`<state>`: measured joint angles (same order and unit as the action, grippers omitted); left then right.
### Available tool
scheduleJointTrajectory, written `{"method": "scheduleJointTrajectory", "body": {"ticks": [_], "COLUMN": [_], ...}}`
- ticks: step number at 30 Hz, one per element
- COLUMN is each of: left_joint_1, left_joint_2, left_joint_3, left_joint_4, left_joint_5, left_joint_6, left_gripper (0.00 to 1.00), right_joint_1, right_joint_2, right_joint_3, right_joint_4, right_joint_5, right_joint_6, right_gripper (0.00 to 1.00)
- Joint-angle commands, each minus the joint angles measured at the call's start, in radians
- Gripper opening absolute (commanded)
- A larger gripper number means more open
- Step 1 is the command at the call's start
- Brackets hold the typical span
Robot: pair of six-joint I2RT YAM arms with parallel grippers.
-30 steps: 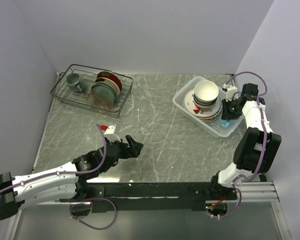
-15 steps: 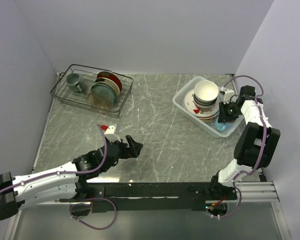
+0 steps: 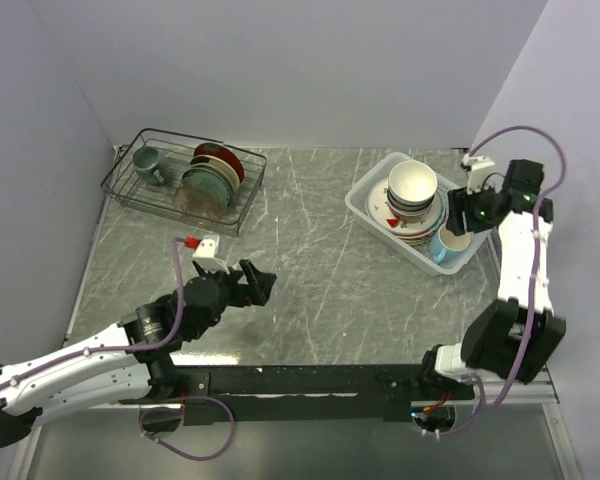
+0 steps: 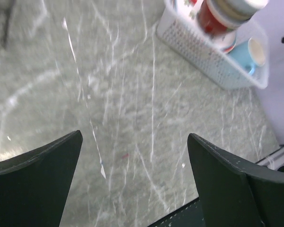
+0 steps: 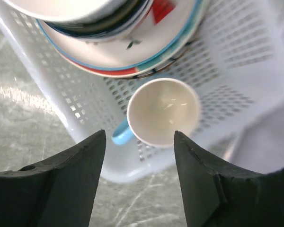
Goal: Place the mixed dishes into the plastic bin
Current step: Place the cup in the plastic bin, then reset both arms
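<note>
The light blue mug stands upright in the plastic bin near the table's far right corner, just beside the stacked plates and bowls, while the right gripper hovers above it with jaws apart and empty, and the left gripper hangs over the table's near left with jaws spread wide.

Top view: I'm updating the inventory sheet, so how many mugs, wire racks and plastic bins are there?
Mugs: 2 (grey-green mug in the rack, light blue mug in the bin)
Wire racks: 1
Plastic bins: 1
Total: 4
</note>
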<state>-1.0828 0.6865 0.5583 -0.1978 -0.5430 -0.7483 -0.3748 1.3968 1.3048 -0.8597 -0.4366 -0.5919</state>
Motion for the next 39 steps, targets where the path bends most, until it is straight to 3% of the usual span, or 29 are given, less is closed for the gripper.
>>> {"method": "scheduleJointTrajectory", "body": {"ticks": [1, 7, 15, 21, 25, 32, 39], "left_joint_1": [0.009, 0.018, 0.032, 0.034, 0.058, 0.364, 0.426], "left_joint_2": [-0.03, -0.035, -0.094, -0.036, 0.027, 0.125, 0.148], "left_joint_3": [0.17, 0.322, 0.483, 0.552, 0.572, 0.598, 0.562], "left_joint_4": [-0.094, -0.187, -0.278, -0.285, -0.264, -0.212, -0.189], "left_joint_5": [-0.087, -0.155, -0.288, -0.267, -0.249, 0.027, 0.118], "left_joint_6": [0.164, 0.262, 0.372, 0.405, 0.42, 0.426, 0.405], "left_gripper": [0.99, 0.99, 0.99, 0.99, 0.99, 0.99, 0.99], "right_joint_1": [-0.039, -0.082, -0.116, -0.118, -0.118, -0.118, -0.116], "right_joint_2": [-0.179, -0.384, -0.608, -0.728, -0.74, -0.771, -0.794], "right_joint_3": [0.057, 0.034, 0.001, -0.026, 0.004, -0.024, -0.044], "right_joint_4": [-0.041, -0.036, 0.099, 0.2, 0.168, 0.179, 0.2], "right_joint_5": [-0.048, -0.212, -0.212, -0.15, -0.05, 0.022, 0.065], "right_joint_6": [0.003, 0.09, 0.389, 0.576, 0.59, 0.59, 0.618], "right_gripper": [0.75, 1.0, 1.0, 1.0, 1.0, 1.0, 1.0]}}
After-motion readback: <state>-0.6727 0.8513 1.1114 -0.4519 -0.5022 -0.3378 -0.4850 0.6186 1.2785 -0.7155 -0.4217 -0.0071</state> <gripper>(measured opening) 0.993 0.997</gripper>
